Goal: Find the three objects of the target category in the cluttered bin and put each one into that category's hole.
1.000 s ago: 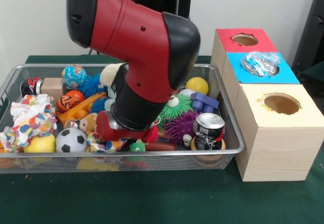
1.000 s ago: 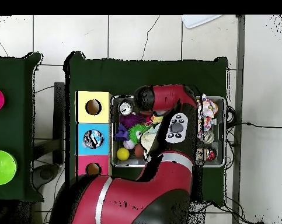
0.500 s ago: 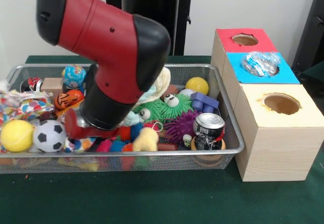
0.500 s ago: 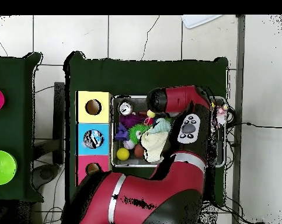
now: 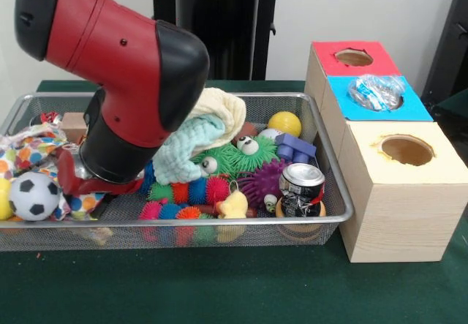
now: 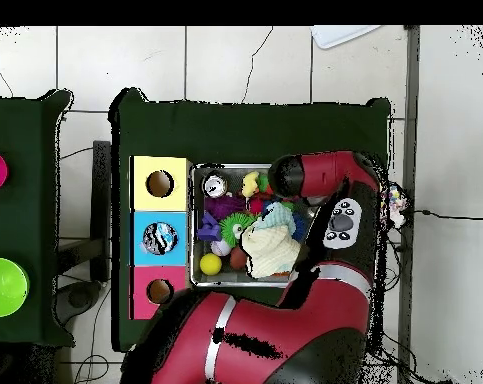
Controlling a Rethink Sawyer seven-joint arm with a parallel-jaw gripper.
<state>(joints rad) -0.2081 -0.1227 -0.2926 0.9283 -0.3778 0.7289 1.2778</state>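
Pincer state cannot be told: it is buried low at the left of the wire bin [image 5: 333,192], hidden by the bulky red and black arm [image 5: 124,68] and the spotted cloth [image 5: 29,156] beside it. Which category is wanted is not evident (the task names none), so the likely targets are only a guess. A crushed can [image 5: 301,185] sits at the bin's lower right corner, and a yellow ball [image 5: 285,123] lies toward the upper right, near the row of boxes. The blue box [image 5: 376,108] already has something shiny in its hole; the red box [image 5: 355,57] and the plain wooden box [image 5: 406,152] have open holes. To search well, the arm should sweep slowly, spreading clutter such as the soccer ball [image 5: 33,196] and green spiky toy [image 5: 241,156] without spilling it over the rim.
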